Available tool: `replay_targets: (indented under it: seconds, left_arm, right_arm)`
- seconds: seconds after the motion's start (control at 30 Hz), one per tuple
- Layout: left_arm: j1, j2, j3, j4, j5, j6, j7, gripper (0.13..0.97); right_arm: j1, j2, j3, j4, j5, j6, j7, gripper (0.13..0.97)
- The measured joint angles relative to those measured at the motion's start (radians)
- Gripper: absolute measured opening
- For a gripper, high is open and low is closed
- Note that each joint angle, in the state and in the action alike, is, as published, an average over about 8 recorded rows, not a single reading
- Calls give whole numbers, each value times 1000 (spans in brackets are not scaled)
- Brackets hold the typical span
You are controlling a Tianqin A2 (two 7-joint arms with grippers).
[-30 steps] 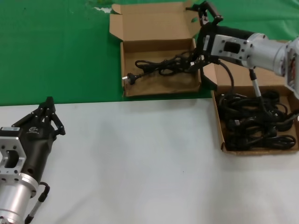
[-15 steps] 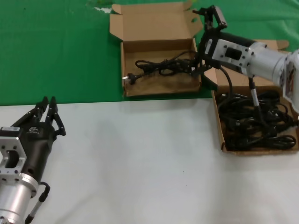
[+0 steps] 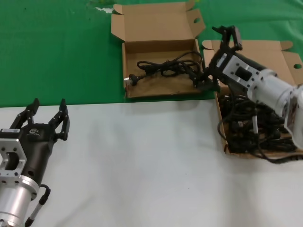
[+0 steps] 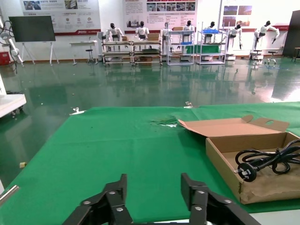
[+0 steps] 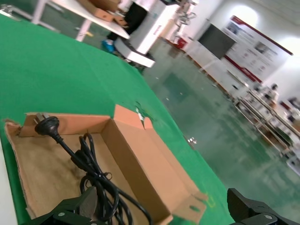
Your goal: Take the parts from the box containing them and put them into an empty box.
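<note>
The squarer box (image 3: 156, 86) with the winged lid stands at the back centre on green cloth. One coiled black power cord (image 3: 165, 68) lies in it, plug to the left. The wider box (image 3: 221, 120) on the right holds several black cords (image 3: 255, 127). My right gripper (image 3: 218, 57) is open and empty, hovering over the gap between the two boxes, apart from the cord. In the right wrist view the squarer box (image 5: 136, 154) and its cord (image 5: 86, 159) lie at the left, beyond the open gripper's left finger. My left gripper (image 3: 46, 109) is open and empty at the near left.
The white table surface (image 3: 151, 161) fills the near half; green cloth (image 3: 57, 52) covers the far half. The wide box's flat lid (image 3: 255, 52) lies behind it. The left wrist view shows the gripper (image 4: 153, 185), the squarer box (image 4: 225, 159) and the cord's plug (image 4: 247, 171).
My right gripper has drawn back from the squarer box towards the wide box, leaving the cord lying there. My left gripper has opened from shut.
</note>
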Motion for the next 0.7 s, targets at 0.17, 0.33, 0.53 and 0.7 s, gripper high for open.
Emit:
replay_targets:
  seconds: [0.17, 0.33, 0.53, 0.7]
  left_arm:
    - [0, 0, 0, 0, 0, 0, 0, 397]
    - [0, 0, 0, 0, 0, 0, 0, 530]
    - [0, 0, 0, 0, 0, 0, 0, 656]
    - [0, 0, 0, 0, 0, 0, 0, 771]
  right_arm:
    - [-77, 7, 17, 77, 14, 48, 62, 966]
    - [-155, 13, 34, 155, 27, 97, 125, 966]
    - [-250, 22, 55, 249, 44, 155, 200, 966]
    - [-328, 28, 72, 326, 58, 203, 263, 966]
